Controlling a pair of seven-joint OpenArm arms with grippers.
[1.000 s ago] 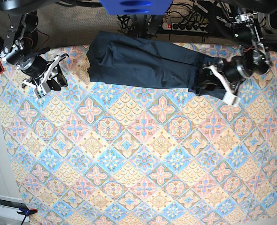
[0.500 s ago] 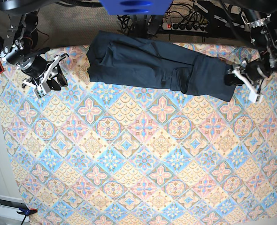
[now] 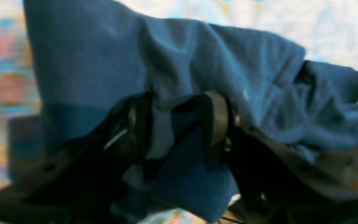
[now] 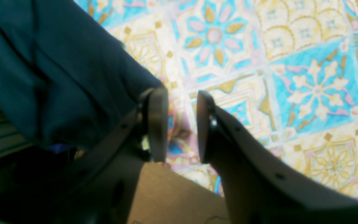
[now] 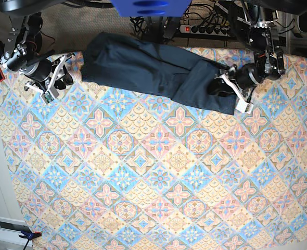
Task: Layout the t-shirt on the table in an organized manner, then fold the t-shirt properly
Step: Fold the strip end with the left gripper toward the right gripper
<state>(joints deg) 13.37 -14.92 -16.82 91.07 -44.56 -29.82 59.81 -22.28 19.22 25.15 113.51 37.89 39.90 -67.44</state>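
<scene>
The dark navy t-shirt (image 5: pixel 153 70) lies stretched as a long band along the table's (image 5: pixel 153 172) back edge. My left gripper (image 5: pixel 224 86) is shut on the shirt's right end. In the left wrist view the gripper (image 3: pixel 176 124) has bunched cloth (image 3: pixel 197 62) between its fingers. My right gripper (image 5: pixel 59 78) sits just left of the shirt's left end. In the right wrist view it (image 4: pixel 182 121) is open with only the patterned table (image 4: pixel 291 77) showing in the gap. The shirt (image 4: pixel 57 77) lies below and beyond one finger.
A power strip (image 5: pixel 205 28) and cables lie behind the table's back edge. A blue part (image 5: pixel 151 6) hangs at the top middle. A clamp (image 5: pixel 28 235) and a white box (image 5: pixel 10 226) sit at the front left corner.
My left gripper moved back left with the shirt's right end, and the whole shirt shifted left. My right gripper moved a little toward the back edge, and the shirt's left end is now nearer to it.
</scene>
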